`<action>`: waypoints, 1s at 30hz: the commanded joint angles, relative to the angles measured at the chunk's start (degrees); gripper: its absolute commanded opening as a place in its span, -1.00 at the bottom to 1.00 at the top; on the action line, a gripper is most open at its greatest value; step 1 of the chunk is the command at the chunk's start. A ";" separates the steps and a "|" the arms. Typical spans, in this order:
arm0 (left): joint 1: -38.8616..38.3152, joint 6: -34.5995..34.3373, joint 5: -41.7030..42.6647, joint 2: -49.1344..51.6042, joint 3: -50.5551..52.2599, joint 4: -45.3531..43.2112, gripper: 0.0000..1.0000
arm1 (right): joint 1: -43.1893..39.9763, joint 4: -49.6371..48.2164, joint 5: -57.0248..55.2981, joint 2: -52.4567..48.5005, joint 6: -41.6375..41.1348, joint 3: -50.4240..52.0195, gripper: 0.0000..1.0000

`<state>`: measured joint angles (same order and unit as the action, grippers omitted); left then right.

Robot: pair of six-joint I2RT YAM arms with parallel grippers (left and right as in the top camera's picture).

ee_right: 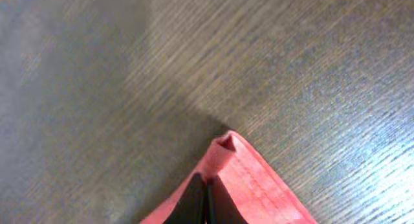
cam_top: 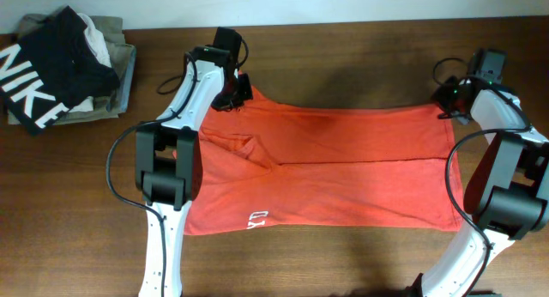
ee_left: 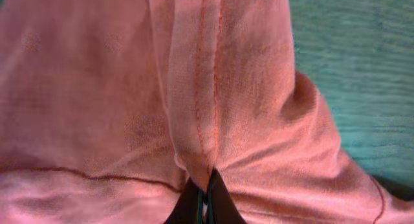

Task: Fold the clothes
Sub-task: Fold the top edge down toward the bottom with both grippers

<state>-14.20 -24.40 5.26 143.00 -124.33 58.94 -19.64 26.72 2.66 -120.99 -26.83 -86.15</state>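
Overhead cam looks straight down on whole desk (cam_top: 343, 263). Both wrist cams sit v. close, facing shirt (cam_top: 360, 160) corners overhead also shows.

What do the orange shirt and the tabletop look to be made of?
The orange shirt looks like soft knit cotton, matte: fine fabric texture, stitched seam, limp folds. The tabletop looks like dark wood or wood-look laminate, smooth with slight sheen: straight grain lines; which one, I cannot tell.
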 commanded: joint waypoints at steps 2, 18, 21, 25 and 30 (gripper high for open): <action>4.33 0.96 -1.66 -0.74 -12.55 12.44 -0.99 | -2.54 8.52 -0.04 3.28 -0.07 -3.48 -0.92; 8.66 7.34 -2.64 -11.67 -15.04 37.81 -0.99 | -8.26 35.87 -2.95 15.52 0.00 -4.09 -0.92; 8.55 4.52 -2.73 -14.45 0.92 37.70 -0.99 | -8.41 37.94 -2.95 15.52 -0.02 -4.07 -0.93; 8.35 2.99 -3.19 -14.45 16.00 32.85 -0.99 | -8.61 42.64 -3.41 15.52 -0.04 -4.07 -0.92; 8.35 2.99 -3.74 -14.45 29.46 29.11 -0.99 | -8.61 46.95 -6.43 15.52 -0.15 -4.07 -0.92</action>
<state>-6.94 -20.64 5.98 128.90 -99.74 88.82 -27.18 72.90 3.18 -106.96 -26.79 -89.25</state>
